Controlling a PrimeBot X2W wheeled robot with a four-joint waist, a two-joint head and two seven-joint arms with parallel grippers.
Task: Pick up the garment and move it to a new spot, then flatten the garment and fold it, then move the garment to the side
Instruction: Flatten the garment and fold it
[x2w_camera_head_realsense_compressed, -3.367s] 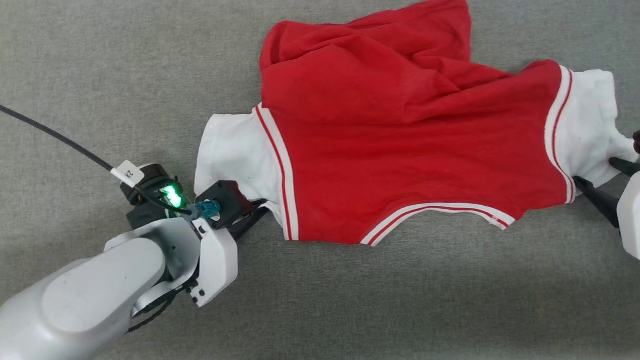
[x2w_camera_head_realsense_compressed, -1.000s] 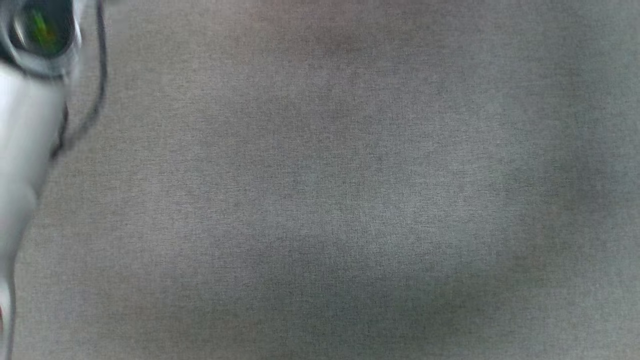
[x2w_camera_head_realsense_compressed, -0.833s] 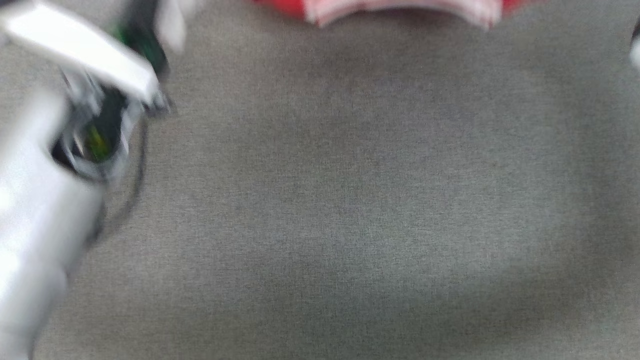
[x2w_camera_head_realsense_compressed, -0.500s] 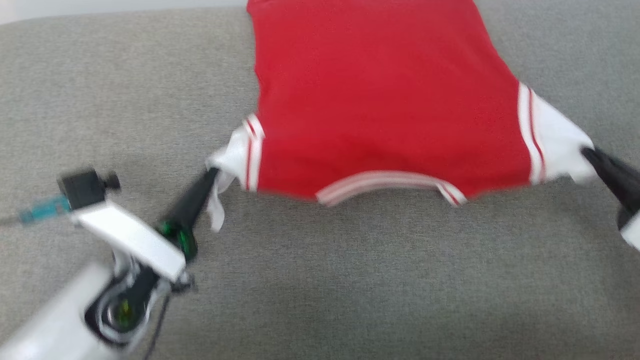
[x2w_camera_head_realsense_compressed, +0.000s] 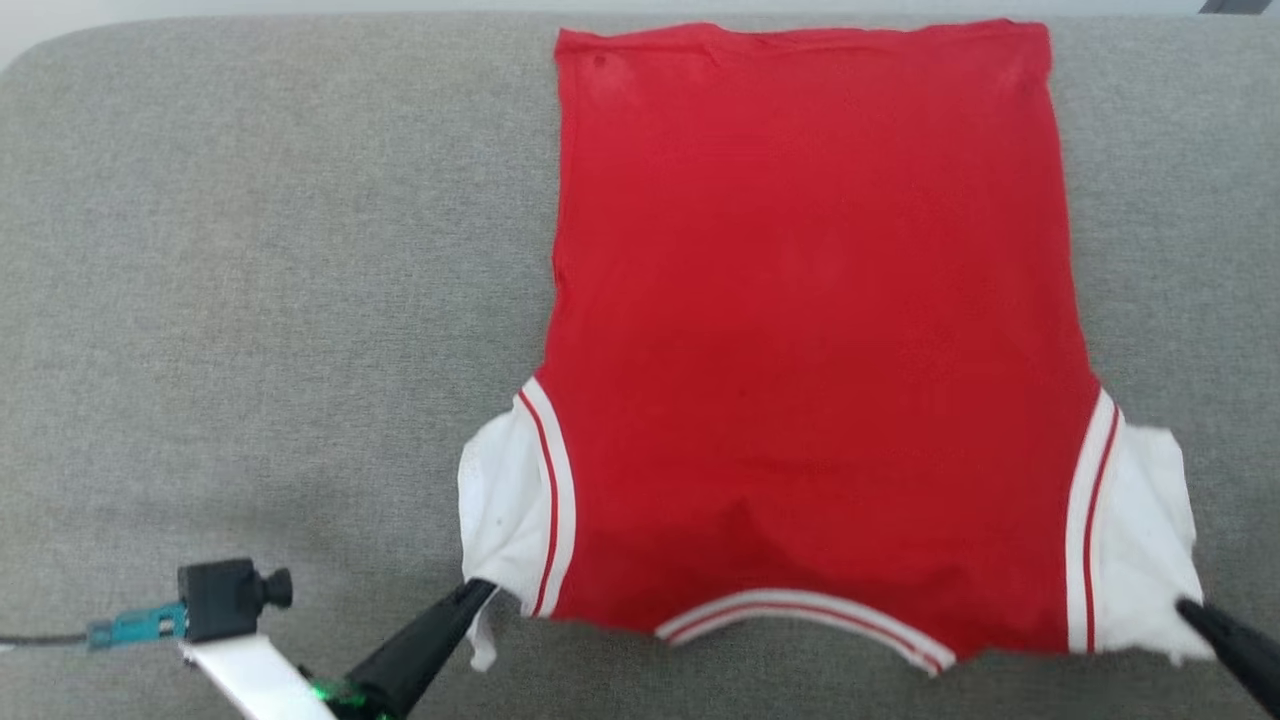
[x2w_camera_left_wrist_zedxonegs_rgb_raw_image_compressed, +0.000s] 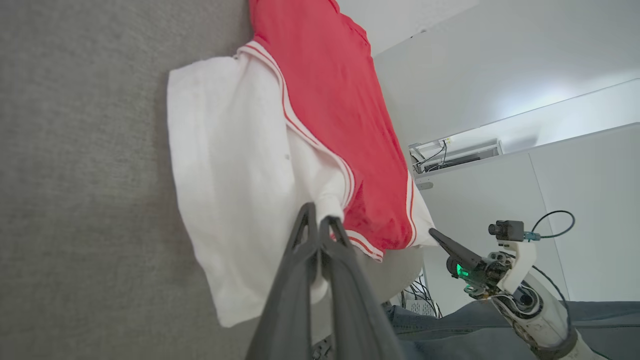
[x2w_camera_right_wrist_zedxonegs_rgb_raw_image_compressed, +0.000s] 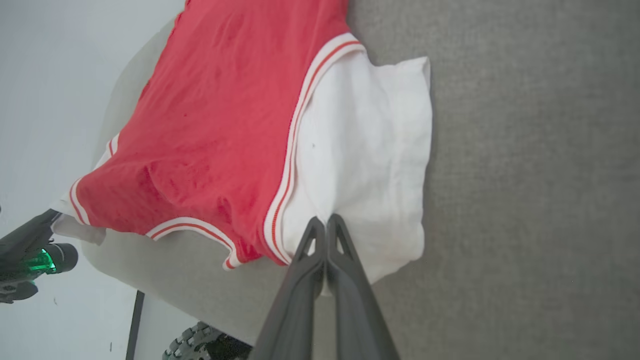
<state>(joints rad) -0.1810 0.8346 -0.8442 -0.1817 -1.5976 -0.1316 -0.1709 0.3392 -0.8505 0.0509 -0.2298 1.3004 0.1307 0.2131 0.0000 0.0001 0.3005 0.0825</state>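
The garment (x2w_camera_head_realsense_compressed: 810, 330), a red T-shirt with white sleeve ends, lies spread flat on the grey table (x2w_camera_head_realsense_compressed: 250, 300), hem at the far edge and striped collar (x2w_camera_head_realsense_compressed: 800, 610) toward me. My left gripper (x2w_camera_head_realsense_compressed: 480, 588) is shut on the near corner of its white left sleeve (x2w_camera_left_wrist_zedxonegs_rgb_raw_image_compressed: 235, 190); in the left wrist view the fingers (x2w_camera_left_wrist_zedxonegs_rgb_raw_image_compressed: 300, 240) pinch that cloth. My right gripper (x2w_camera_head_realsense_compressed: 1185, 605) is shut on the white right sleeve (x2w_camera_right_wrist_zedxonegs_rgb_raw_image_compressed: 370, 160), with its tips (x2w_camera_right_wrist_zedxonegs_rgb_raw_image_compressed: 326, 220) pressed together on the fabric. The red body (x2w_camera_right_wrist_zedxonegs_rgb_raw_image_compressed: 225, 115) is smooth.
The table's far edge (x2w_camera_head_realsense_compressed: 300, 18) runs just behind the hem, with a pale wall beyond. Bare grey surface stretches to the left of the shirt. White cabinets (x2w_camera_left_wrist_zedxonegs_rgb_raw_image_compressed: 550, 210) and cables stand past the table's right side.
The arms and the shirt moved fast, blurring in the view. The garment, crumpled before, now lies stretched flat nearer to me. The left gripper has stayed shut on its sleeve, and the right one has closed on the other.
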